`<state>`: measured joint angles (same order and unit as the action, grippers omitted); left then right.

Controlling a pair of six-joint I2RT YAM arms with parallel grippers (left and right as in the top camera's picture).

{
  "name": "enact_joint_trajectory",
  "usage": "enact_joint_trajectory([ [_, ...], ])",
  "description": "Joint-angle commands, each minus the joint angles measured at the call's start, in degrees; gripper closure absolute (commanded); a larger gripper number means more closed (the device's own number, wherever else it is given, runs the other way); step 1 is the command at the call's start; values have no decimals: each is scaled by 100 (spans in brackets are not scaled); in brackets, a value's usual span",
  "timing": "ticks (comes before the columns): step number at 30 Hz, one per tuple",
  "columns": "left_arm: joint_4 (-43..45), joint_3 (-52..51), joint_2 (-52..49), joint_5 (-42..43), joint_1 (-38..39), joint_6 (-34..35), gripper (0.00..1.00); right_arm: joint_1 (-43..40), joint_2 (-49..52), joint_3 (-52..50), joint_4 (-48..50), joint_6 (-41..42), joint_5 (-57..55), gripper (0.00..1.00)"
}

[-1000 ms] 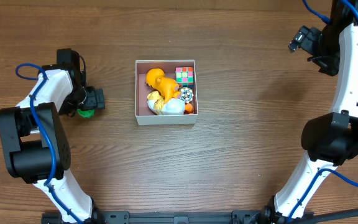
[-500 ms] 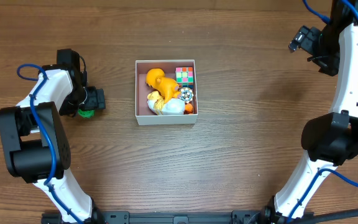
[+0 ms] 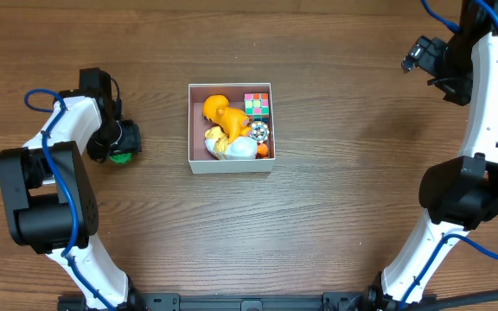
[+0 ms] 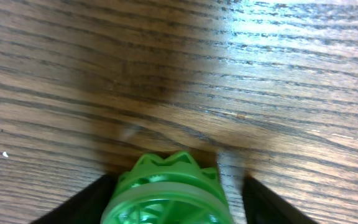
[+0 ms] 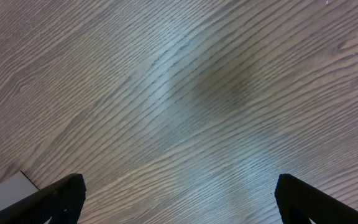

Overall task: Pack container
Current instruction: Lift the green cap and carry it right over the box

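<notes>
The container (image 3: pixel 230 166), a square white-walled box, sits mid-table. Inside it lie an orange figure (image 3: pixel 218 112), a colour cube (image 3: pixel 257 104) and other small toys. A green ribbed wheel-like toy (image 3: pixel 121 157) rests on the wood well to the left of the box. My left gripper (image 3: pixel 121 150) reaches down over it. In the left wrist view the green toy (image 4: pixel 169 196) fills the space between the two black fingers (image 4: pixel 82 205), which are closing in on its sides. My right gripper (image 3: pixel 413 57) hangs open at the far right back, and the right wrist view (image 5: pixel 179 202) shows only bare wood between its fingers.
Brown wood table all round. A pale white corner (image 5: pixel 5 188) shows at the lower left of the right wrist view. The two arm bases stand at the front left (image 3: pixel 46 207) and front right (image 3: pixel 465 194).
My left gripper's fingers have drawn in from wide open towards the sides of the green toy. The toy stays on the table. The right arm has not moved.
</notes>
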<state>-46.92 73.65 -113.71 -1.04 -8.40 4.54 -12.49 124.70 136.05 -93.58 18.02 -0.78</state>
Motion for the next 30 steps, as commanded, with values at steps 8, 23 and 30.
enact_joint_trajectory([
  [8,-72,28,-210,44,-26,39,51,0,-37,-4,31,44,4,0],
  [23,-1921,2905,-210,601,328,-177,48,0,-37,-4,31,44,7,0],
  [30,-2190,3665,-208,728,1270,-179,48,0,-37,-4,31,44,4,0],
])
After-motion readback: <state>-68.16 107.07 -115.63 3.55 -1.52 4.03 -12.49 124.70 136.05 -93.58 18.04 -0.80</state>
